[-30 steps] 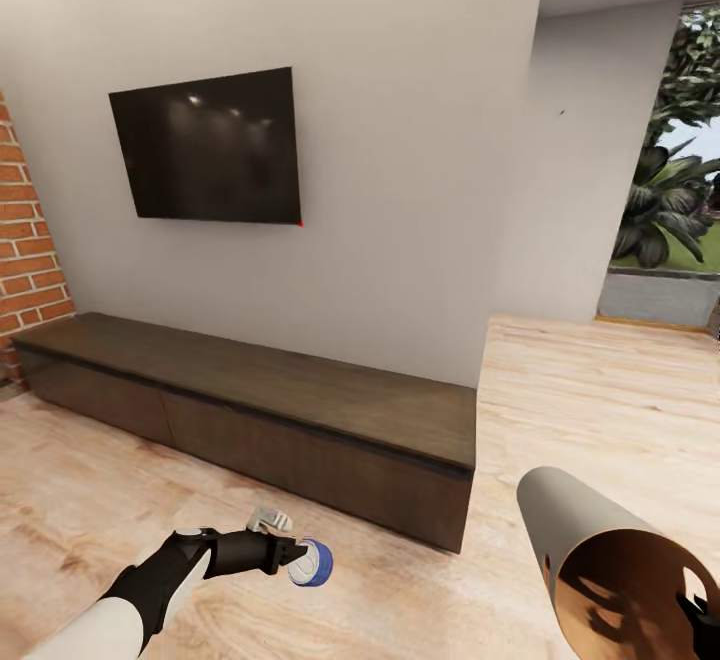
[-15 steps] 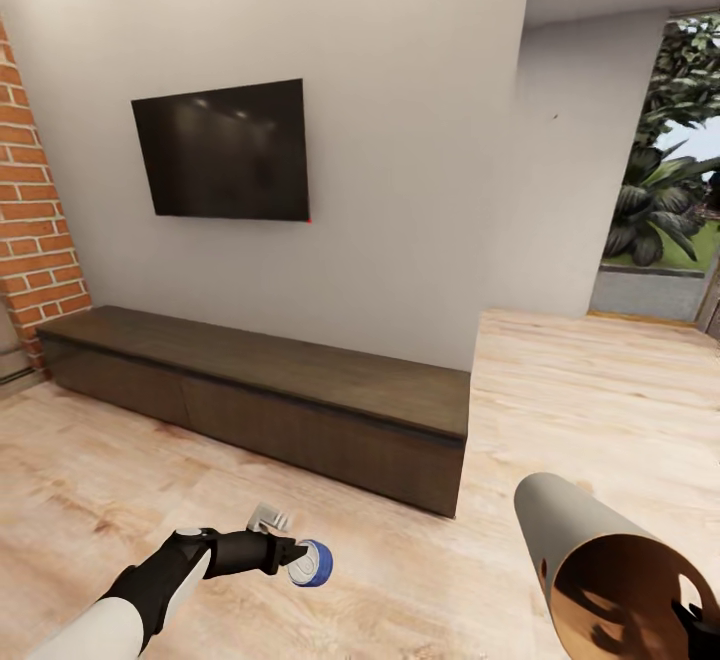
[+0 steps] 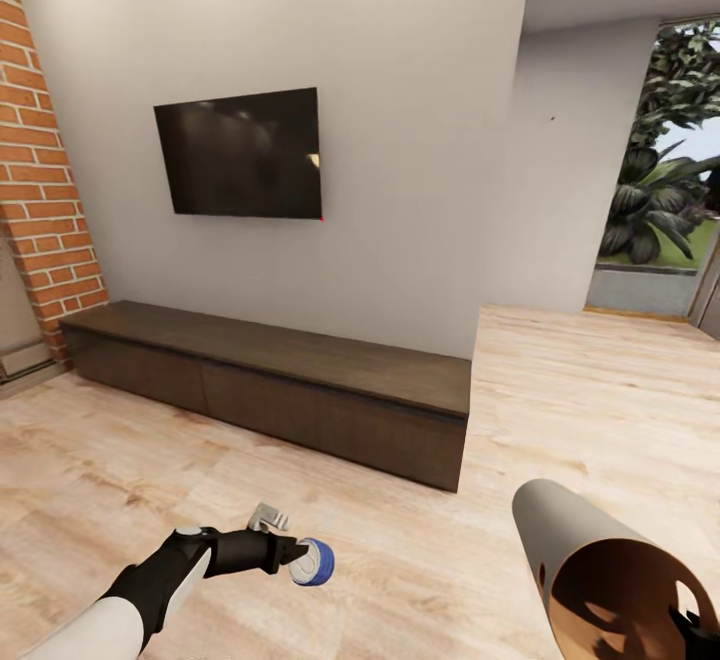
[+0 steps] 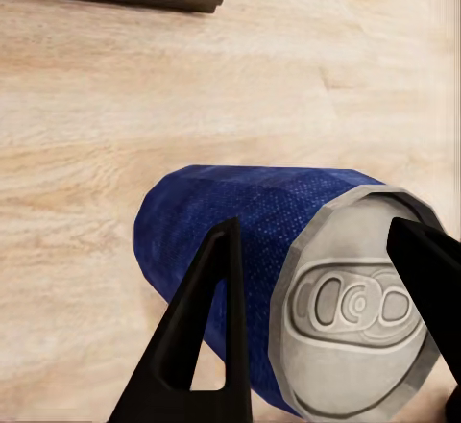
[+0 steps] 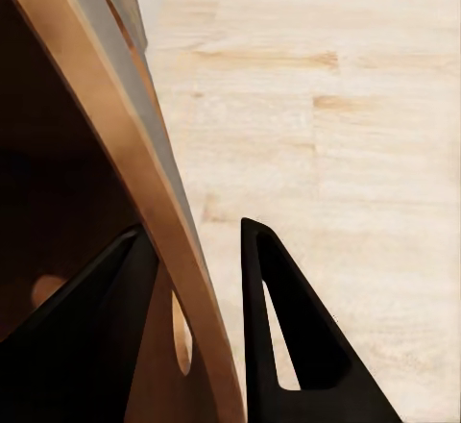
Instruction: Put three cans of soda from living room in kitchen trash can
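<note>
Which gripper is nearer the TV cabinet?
Left. The left gripper, holding a blue can, is in front of the cabinet; the right gripper, gripping the bin, sits farther back.

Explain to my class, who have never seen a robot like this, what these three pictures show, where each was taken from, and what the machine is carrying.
These are simulator renders of a wheeled robot with two arms. The large picture comes from a camera on its head, looking into a living room: a dark television on a pale wall, a long low cabinet beneath it, a brick column and a wooden floor. The other two come from cameras near each gripper. The left gripper is closed on a blue can of soda with a silver top, lying sideways between its two black fingers. The right gripper pinches the wall of a round bin, the tash can, grey outside and brown inside, carried tilted with its opening towards the camera.
</note>
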Robot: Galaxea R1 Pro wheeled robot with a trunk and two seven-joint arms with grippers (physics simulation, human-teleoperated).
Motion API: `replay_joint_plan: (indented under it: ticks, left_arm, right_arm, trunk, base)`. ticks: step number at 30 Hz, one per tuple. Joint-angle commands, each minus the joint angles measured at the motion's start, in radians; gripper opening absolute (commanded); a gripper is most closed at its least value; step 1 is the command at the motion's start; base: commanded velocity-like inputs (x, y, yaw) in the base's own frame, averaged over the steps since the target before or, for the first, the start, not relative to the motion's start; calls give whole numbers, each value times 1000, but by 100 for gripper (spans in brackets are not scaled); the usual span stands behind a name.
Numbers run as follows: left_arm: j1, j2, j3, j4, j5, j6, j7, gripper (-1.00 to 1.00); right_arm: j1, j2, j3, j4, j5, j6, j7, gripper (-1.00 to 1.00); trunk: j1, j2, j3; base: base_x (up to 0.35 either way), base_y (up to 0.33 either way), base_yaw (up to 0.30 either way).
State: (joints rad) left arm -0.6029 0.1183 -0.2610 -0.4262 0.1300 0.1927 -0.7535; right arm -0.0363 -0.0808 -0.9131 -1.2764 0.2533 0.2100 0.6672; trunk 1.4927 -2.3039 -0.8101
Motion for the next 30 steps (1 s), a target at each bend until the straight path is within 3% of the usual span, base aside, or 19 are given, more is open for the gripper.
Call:
replay_joint_plan:
  ticks: [1, 6, 9, 14, 18, 22, 23, 26, 27, 30]
  left_arm:
    - [0, 0, 0, -5, 0, 0, -3, -100]
    - [0, 1, 1, -65, 1, 9, -47, -100]
    - [-1, 1, 1, -104, 2, 17, -77, -100]
    - [-1, 1, 2, -177, 2, 73, -123, -100]
    - [-2, 1, 4, -234, 3, 117, -149, -100]
    - [-2, 0, 4, -313, 3, 197, -178, -100]
    - [-2, 0, 4, -359, 3, 233, -184, -100]
    - [-2, 0, 4, -459, 3, 299, -191, -100]
    - [-1, 2, 3, -533, 3, 346, -199, -100]
    - [0, 14, 3, -610, 3, 402, -225, -100]
  right_arm:
    - [-1, 0, 1, 0, -10, 2, 5, -100]
    - [-1, 1, 18, 3, -4, 8, 3, -100]
    - [-1, 0, 51, 2, 9, 21, 1, -100]
    - [-2, -1, 90, -5, 83, 97, -1, -100]
    - [-8, -5, 125, -7, 119, 171, -1, -100]
    - [-22, -13, 210, -9, 175, 298, -2, -100]
    - [-41, -14, 249, -9, 211, 359, -2, -100]
    - [-107, -14, 312, -9, 289, 462, -1, -100]
    - [-152, -14, 341, -8, 334, 525, 1, -100]
    - [-202, -14, 372, -5, 371, 603, 2, -100]
  trunk:
    - [0, 0, 0]
    - [0, 0, 0]
    - [0, 0, 0]
    - [0, 0, 0]
    - [0, 0, 0]
    - [0, 0, 0]
    - [0, 0, 0]
    - [0, 0, 0]
    - [0, 0, 0]
    - [0, 0, 0]
  base:
    - [-101, 41, 0]
    - [-44, 18, 0]
    - [-14, 6, 0]
    - [-6, 2, 0]
    - [-2, 1, 0]
    - [0, 0, 0]
    - [0, 0, 0]
    - [0, 0, 0]
    - [0, 0, 0]
    - [0, 0, 0]
